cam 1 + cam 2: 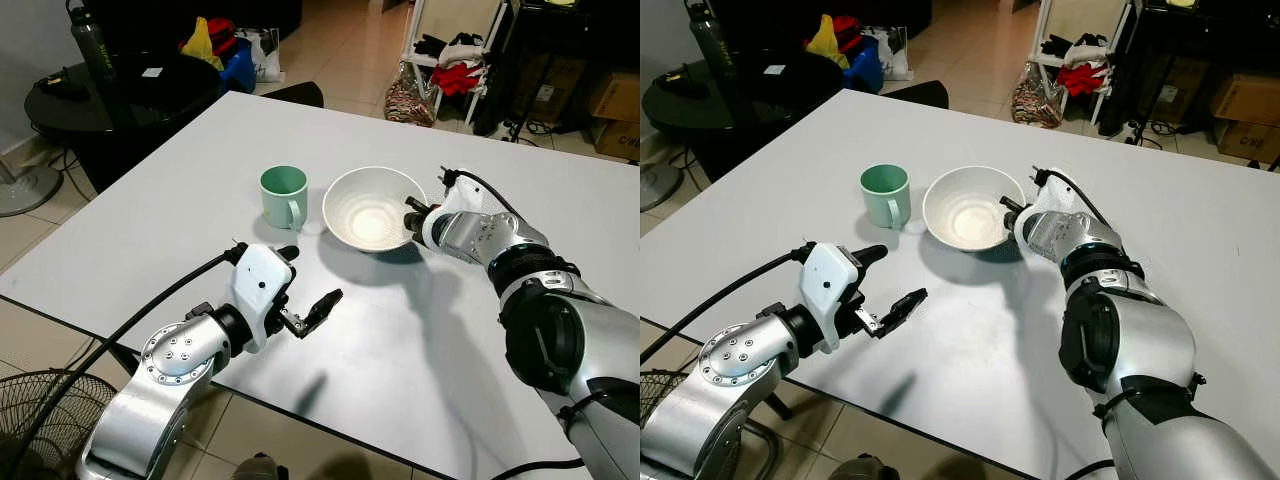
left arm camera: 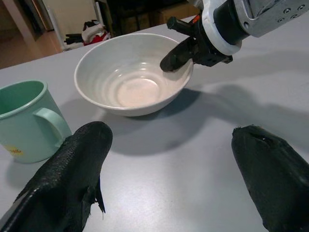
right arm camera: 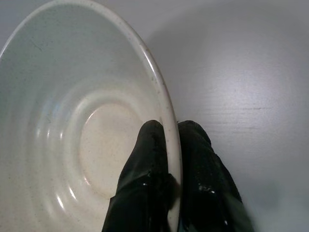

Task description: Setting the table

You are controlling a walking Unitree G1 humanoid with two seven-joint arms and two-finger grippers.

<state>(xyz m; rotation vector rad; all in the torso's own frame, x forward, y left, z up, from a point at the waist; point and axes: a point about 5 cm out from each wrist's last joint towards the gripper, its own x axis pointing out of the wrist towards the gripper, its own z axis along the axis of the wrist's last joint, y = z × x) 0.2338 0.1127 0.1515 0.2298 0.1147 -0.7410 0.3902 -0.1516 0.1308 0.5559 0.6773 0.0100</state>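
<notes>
Table point(image 1: 200, 190) carries a white bowl point(image 1: 365, 210) mid-surface, green mug point(image 1: 284, 195) just beside it. Right gripper point(image 3: 172, 145) pinches the bowl's rim, one finger inside, probably to reposition it. Left gripper point(image 1: 309, 283) hovers spread, holding nothing.

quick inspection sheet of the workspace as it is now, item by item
surface: white table, bare apart from two dishes
job's things: white bowl, empty; green mug beside it, upright, handle toward the robot
clutter: nothing seen on the table
grippers: right gripper pinching the bowl's rim, one finger inside, one outside; left gripper open, above the table, nothing between its fingers
cables: black cable along the left arm; another at the right wrist
surroundings: dark side table with a bottle, cardboard boxes, tiled floor
</notes>
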